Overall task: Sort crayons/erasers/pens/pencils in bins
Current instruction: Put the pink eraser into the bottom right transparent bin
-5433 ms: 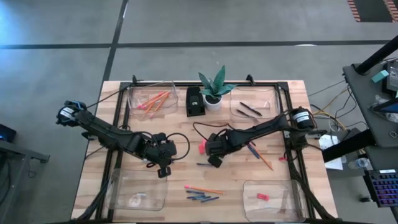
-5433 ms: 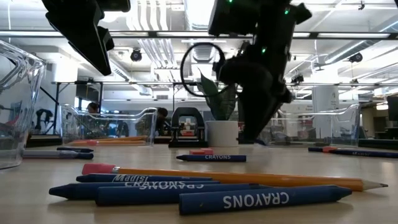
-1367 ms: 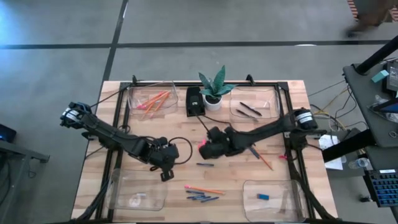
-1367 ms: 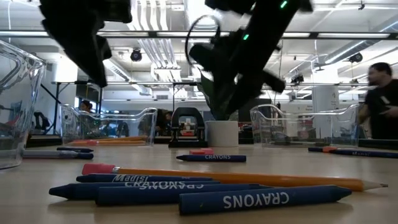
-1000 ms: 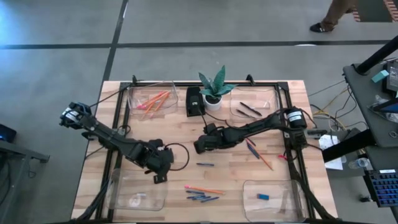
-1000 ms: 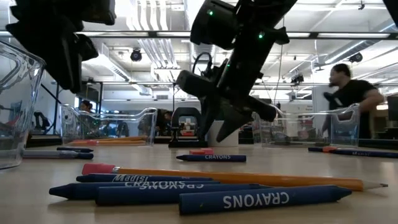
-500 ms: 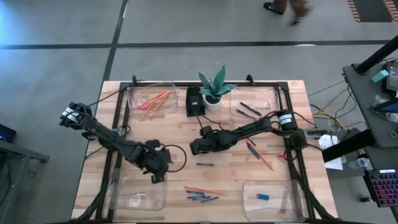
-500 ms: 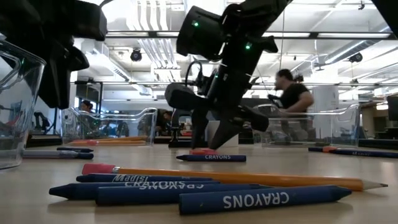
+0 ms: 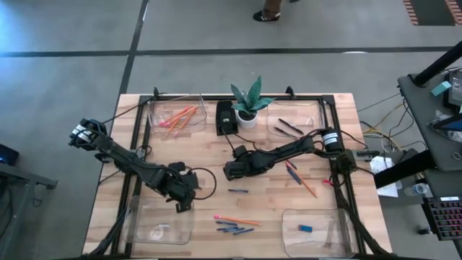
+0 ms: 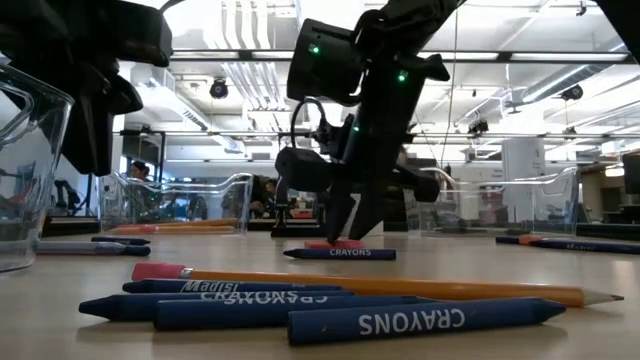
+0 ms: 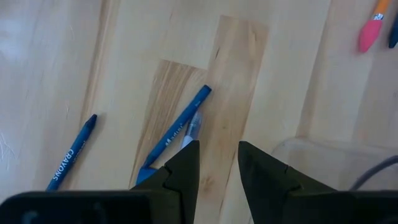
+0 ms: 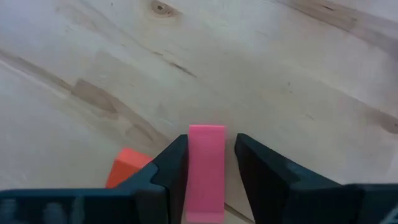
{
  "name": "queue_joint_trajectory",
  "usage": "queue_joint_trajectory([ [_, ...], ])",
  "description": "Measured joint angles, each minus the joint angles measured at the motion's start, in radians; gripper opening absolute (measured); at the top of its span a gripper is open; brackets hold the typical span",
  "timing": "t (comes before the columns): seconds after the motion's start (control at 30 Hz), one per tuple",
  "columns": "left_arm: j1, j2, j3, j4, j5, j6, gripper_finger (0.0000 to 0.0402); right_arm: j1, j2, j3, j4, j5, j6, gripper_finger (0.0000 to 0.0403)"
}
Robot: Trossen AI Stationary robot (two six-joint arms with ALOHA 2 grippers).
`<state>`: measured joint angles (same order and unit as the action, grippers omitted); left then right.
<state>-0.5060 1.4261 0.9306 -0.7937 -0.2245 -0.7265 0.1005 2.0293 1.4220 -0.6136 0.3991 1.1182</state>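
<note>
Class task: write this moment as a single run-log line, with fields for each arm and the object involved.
right gripper: fingers astride pink eraser on table, grip unconfirmed | left gripper: open above blue crayon | stage: eraser pickup

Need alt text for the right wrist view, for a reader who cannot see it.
The right gripper has its two dark fingers on either side of a pink eraser on the wooden table. An orange-red eraser lies just beside them.

Bare wood around the right tool, lone crayon just beside, plant pot well behind
</note>
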Motion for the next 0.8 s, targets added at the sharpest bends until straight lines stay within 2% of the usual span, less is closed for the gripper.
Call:
queue_joint_trajectory([
  [0.5, 0.000, 0.000, 0.000, 0.006, 0.000, -0.034, 0.0096, 0.024, -0.012, -0.004, -0.009, -0.003, -0.200, 0.0070],
  [0.67, 0.000, 0.000, 0.000, 0.008, 0.000, -0.053, 0.0096, 0.053, -0.059, -0.010, -0.078, -0.034, -0.267, 0.0063],
  [0.8, 0.000, 0.000, 0.000, 0.026, 0.000, -0.055, 0.0096, 0.082, -0.129, -0.020, -0.139, -0.019, -0.285, 0.0062],
])
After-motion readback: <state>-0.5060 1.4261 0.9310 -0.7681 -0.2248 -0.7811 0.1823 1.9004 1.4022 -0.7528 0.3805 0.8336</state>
